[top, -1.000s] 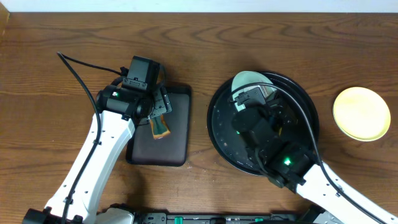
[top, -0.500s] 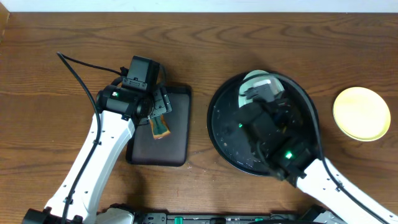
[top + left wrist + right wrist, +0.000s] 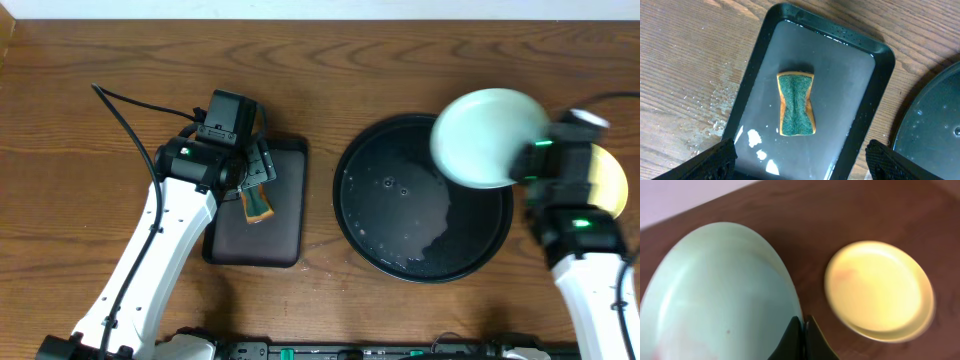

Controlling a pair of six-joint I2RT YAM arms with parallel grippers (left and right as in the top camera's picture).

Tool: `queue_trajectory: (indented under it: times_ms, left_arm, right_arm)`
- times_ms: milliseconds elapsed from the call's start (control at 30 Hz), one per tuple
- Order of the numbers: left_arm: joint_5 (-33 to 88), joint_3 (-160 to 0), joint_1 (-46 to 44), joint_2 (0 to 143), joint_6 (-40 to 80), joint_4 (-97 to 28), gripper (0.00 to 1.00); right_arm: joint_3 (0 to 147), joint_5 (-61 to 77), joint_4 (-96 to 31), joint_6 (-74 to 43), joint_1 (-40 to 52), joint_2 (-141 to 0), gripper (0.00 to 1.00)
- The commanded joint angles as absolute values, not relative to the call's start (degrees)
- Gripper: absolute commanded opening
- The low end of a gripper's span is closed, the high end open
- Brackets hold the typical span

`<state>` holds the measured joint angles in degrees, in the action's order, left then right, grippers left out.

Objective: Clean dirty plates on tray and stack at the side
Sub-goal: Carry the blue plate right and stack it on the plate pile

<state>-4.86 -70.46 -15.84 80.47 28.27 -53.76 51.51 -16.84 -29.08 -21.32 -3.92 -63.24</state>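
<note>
Right gripper (image 3: 801, 335) pinching rim of pale blue-white round plastic plate (image 3: 485, 135) above far right edge of large round black tray (image 3: 400, 225). Likely stacking step; next move calling for centring over pale yellow round plate (image 3: 879, 290). Left gripper (image 3: 802, 160) hovering, fingers spread wide.

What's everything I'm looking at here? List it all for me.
table: one, brown wood, under everything.
round tray: one, black, wet, centre-right of the table.
rectangular tray: one, dark brown, left of the round tray.
sponge: one, orange and teal, lying in the rectangular tray.
pale plate: one, blue-white, held over the round tray's far right rim.
yellow plate: one, on the table right of the round tray.
left gripper: open, above the sponge.
right gripper: shut on the pale plate's edge.
</note>
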Motion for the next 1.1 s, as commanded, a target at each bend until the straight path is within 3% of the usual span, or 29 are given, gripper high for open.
queue_trajectory:
  times_ms: [0, 233, 500, 533, 600, 667, 833, 1067]
  left_arm:
    - [-5.17, -71.11, -15.7, 80.58, 28.23, -53.91, 0.84]
    - [-5.17, -71.11, -15.7, 80.58, 28.23, -53.89, 0.84]
    - [-5.17, -71.11, -15.7, 80.58, 28.23, -53.91, 0.84]
    - [-5.17, -71.11, -15.7, 80.58, 28.23, -53.91, 0.84]
    - [-5.17, -71.11, -15.7, 80.58, 28.23, -53.91, 0.84]
    - [-5.17, -71.11, -15.7, 80.58, 28.23, -53.91, 0.84]
    - [-5.17, -71.11, -15.7, 80.58, 28.23, -53.91, 0.84]
    - [-5.17, -71.11, -15.7, 80.58, 28.23, -53.91, 0.84]
  right_arm:
    - [52.34, -2.35, -29.12, -26.28, -16.71, -64.64, 0.01]
    - [52.34, 1.41, -28.45, -33.43, -37.39, -73.87, 0.01]
    - [52.34, 2.5, -20.23, -31.92, -45.78, -86.39, 0.01]
    - [52.34, 4.93, -18.94, -29.91, -46.06, -87.22, 0.08]
    - [52.34, 12.14, -17.1, -25.5, -45.98, -87.61, 0.45]
    - [52.36, 17.54, -15.46, -25.19, -45.19, -86.98, 0.56]
    - [52.4, 27.83, -13.63, -23.46, -39.81, -81.38, 0.59]
    - [52.4, 33.26, -16.34, -16.73, -20.86, -67.37, 0.59]
